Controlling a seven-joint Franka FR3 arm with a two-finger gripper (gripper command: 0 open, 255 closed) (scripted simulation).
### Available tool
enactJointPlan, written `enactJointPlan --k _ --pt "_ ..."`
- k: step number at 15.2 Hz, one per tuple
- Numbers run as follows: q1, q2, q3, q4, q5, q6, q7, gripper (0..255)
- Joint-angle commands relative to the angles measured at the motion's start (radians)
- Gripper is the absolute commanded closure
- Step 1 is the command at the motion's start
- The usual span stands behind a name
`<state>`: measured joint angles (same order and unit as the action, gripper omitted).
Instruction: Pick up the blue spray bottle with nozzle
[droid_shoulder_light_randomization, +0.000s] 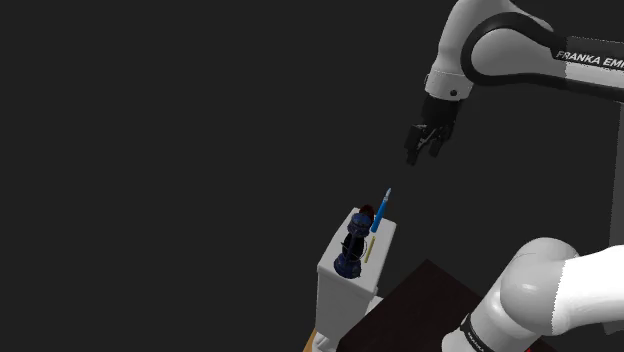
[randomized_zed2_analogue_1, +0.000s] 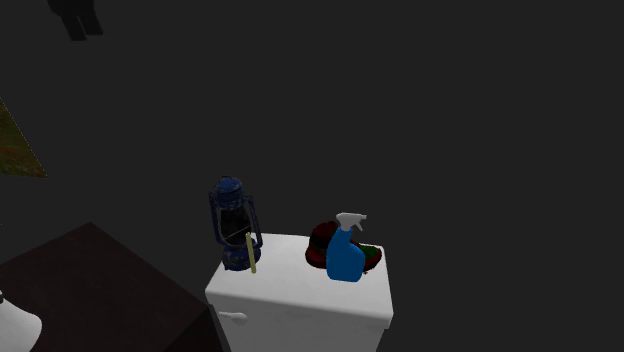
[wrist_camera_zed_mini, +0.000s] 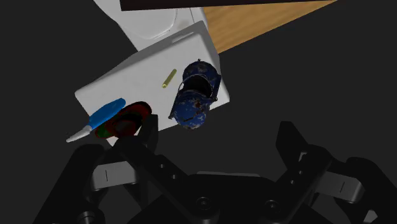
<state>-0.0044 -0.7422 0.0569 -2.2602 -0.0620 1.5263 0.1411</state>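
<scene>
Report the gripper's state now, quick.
Gripper: open, fingers apart, holding nothing; the blue spray bottle is not between them.

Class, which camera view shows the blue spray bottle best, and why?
The second exterior view: the blue spray bottle with white nozzle stands side-on. The shoulder view shows it edge-on; the wrist view, from above.

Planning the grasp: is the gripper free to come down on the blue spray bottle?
Probably yes. The open gripper hangs above the spray bottle with nothing between; the dark red object crowds one side, the lantern stands apart.
</scene>
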Motion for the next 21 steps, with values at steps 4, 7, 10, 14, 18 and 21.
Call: enactJointPlan --k 4,7,10,14,18,21 --pt "-0.029 0.066 -0.022 -0.020 -0.011 0.084 0.022 0" --pt "-0.056 0.139 -0.044 -0.030 -0.021 0.165 0.043 0" --pt "-0.083 0.218 -0.067 -0.030 -0.029 0.242 0.064 0" --pt "-0.116 0.331 -0.099 -0.016 -0.036 0.339 0.090 0" --pt "-0.147 0.451 -0.133 0.013 -0.036 0.427 0.113 0" --pt "-0.169 0.544 -0.158 0.045 -0.030 0.486 0.127 0"
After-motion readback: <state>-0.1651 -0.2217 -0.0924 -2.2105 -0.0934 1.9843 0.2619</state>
